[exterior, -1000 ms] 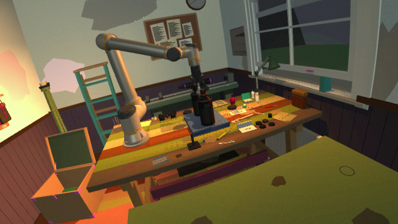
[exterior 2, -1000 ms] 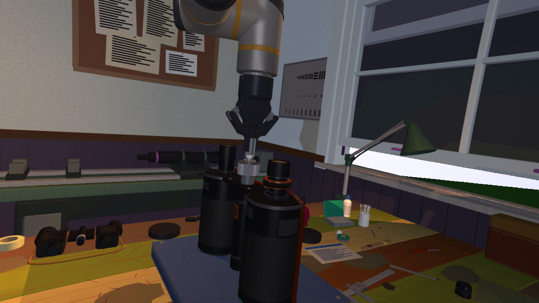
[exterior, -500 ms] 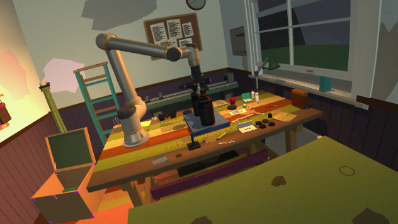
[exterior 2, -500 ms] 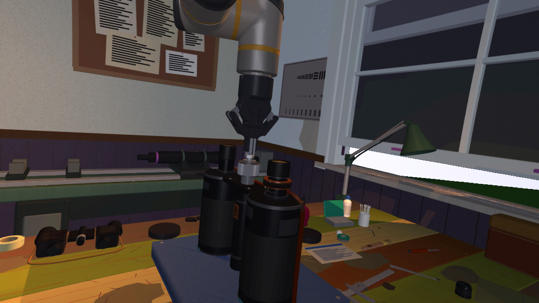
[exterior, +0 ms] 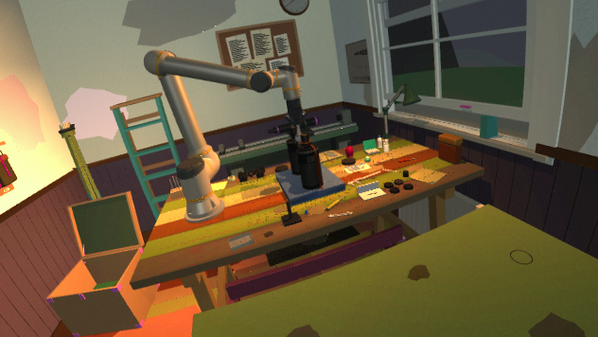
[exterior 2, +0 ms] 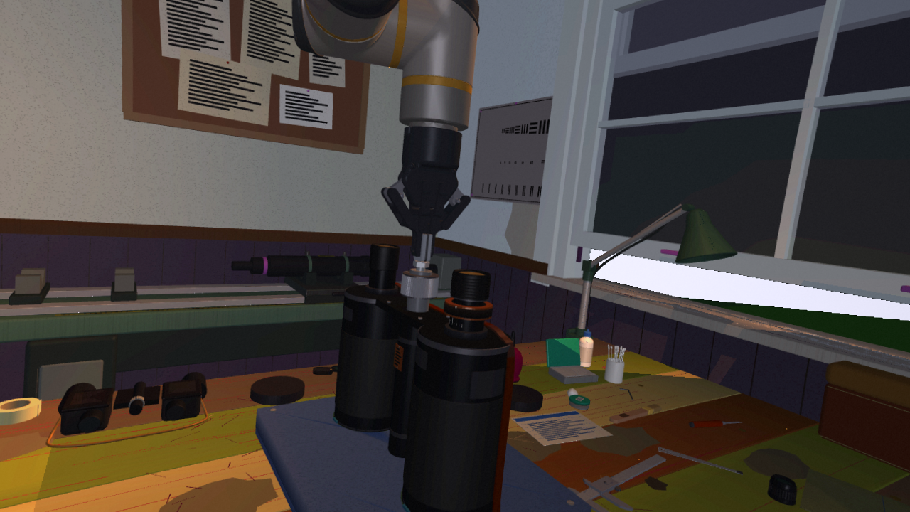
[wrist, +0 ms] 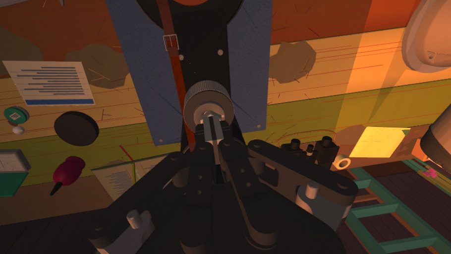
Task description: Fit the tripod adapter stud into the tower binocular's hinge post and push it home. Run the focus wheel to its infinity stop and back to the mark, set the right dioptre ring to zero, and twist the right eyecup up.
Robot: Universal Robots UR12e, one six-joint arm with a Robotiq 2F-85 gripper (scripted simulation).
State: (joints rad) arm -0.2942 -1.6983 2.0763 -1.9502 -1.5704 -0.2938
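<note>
My gripper [exterior 2: 422, 249] is fully closed and empty, pointing straight down with its fingertips together on the top of the tripod adapter stud [exterior 2: 420, 264], which sits in the hinge post of the tower binocular [exterior 2: 420, 376]. The binocular stands upright on a blue pad [exterior: 310, 187] in the middle of the bench. The knurled grey focus wheel [wrist: 208, 105] rings the post just under my fingertips. The nearer barrel carries an orange dioptre ring [exterior 2: 468, 310] and a black eyecup [exterior 2: 470, 284]. The other eyecup [exterior 2: 384, 264] stands behind, to the left.
An open wooden case [exterior: 101, 258] stands on the floor left of the bench. Lens caps [exterior 2: 277, 390], a small binocular [exterior 2: 130, 403], papers, a red blower [wrist: 66, 172] and a desk lamp [exterior 2: 643, 255] surround the pad. A rail with a scope [exterior 2: 305, 264] runs along the back wall.
</note>
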